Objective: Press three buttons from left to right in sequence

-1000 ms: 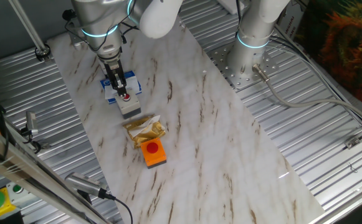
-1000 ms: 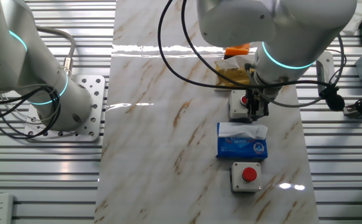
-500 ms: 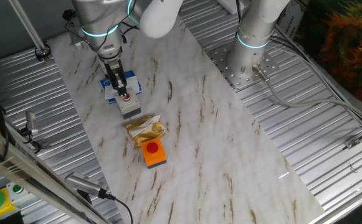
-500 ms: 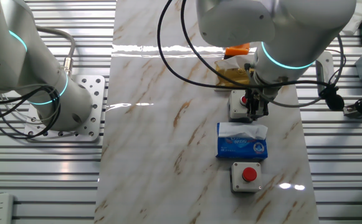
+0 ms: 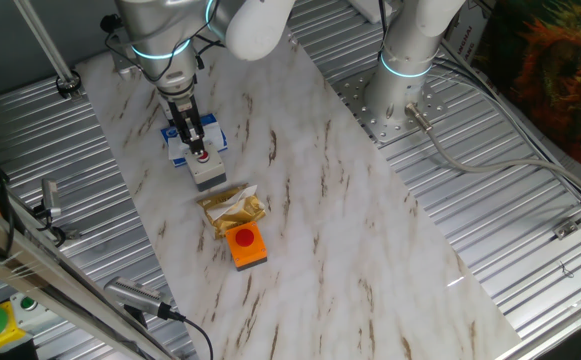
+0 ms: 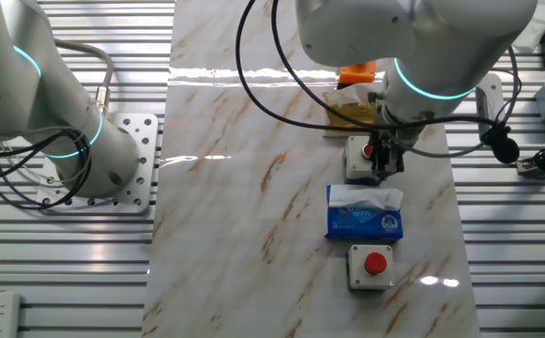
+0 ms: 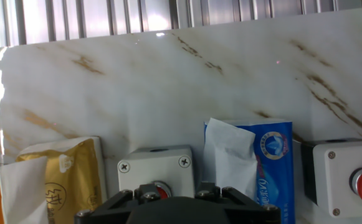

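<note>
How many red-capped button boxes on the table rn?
3. One grey-white box at the near end of the row, one grey-white box under the gripper, beyond the blue tissue pack, and the orange box past the yellow pack.

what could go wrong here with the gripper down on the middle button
1. The blue tissue pack lies right beside the middle button box, so the gripper might snag its loose tissue when moving off.
2. The yellow packet crowds the orange button box; an approach from that side could push it.
3. The button boxes seem to sit loose on the marble table; an off-centre press might shift one.
</note>
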Motion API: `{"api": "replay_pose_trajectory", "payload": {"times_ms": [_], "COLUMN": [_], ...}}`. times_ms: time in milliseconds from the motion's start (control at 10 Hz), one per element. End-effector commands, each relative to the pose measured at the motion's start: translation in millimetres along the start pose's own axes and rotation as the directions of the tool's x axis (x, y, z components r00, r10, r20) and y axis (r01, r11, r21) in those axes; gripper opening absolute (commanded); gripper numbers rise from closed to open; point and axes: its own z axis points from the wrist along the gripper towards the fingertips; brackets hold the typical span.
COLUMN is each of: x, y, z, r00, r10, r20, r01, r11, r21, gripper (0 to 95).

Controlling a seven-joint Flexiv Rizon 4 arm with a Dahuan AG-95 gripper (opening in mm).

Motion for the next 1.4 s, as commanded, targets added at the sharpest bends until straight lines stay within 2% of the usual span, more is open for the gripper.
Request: {"api": "replay_pose_trajectory", "payload": {"times_ms": [100, 400, 700, 900, 1100, 1400], "x": [2.2, 6.4, 6.6, 6.8, 8.2, 9.0], "y": [-1.2, -3.9, 0.8, 4.8, 2.8, 2.2], "z": [-1.3, -1.9, -0.1, 2.8, 3.9, 3.7], "r00": [1.0, 1.0, 1.0, 1.0, 1.0, 1.0], "r10": [-0.001, -0.006, -0.001, -0.003, 0.001, -0.003], "r20": [0.0, 0.002, 0.002, 0.003, 0.007, 0.007], "r01": [0.001, 0.006, 0.001, 0.003, -0.001, 0.003], "r11": [1.0, 1.0, 1.0, 1.0, 1.0, 1.0], "r21": [0.001, 0.002, 0.004, 0.016, 0.004, 0.013], "gripper": [38.0, 38.0, 38.0, 38.0, 38.0, 38.0]}}
